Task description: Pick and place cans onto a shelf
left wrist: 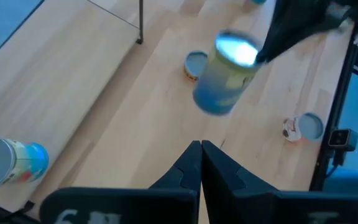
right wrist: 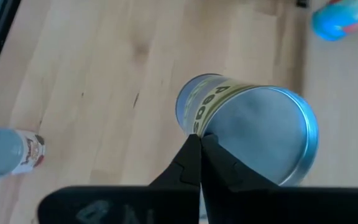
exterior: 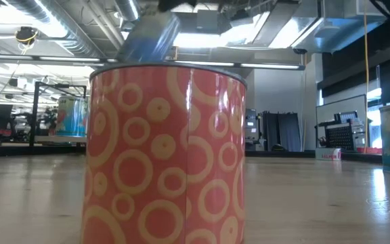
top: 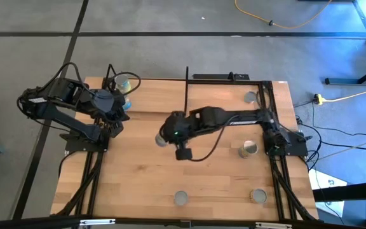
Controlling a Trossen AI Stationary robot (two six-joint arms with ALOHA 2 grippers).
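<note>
Blue-labelled silver-topped can (right wrist: 247, 134) tilted, clamped by right gripper (right wrist: 199, 144) mid-table | black-rodded wooden shelf (top: 116, 89) lies leftward | left gripper (left wrist: 200, 152) clenched empty beside shelf

The table's (top: 138, 184) left half toward the near edge lies bare, open for passage. The right arm (top: 234, 117) stretches across the middle. Cans stand near the right edge (top: 249, 149) and near edge (top: 181, 198).
</note>
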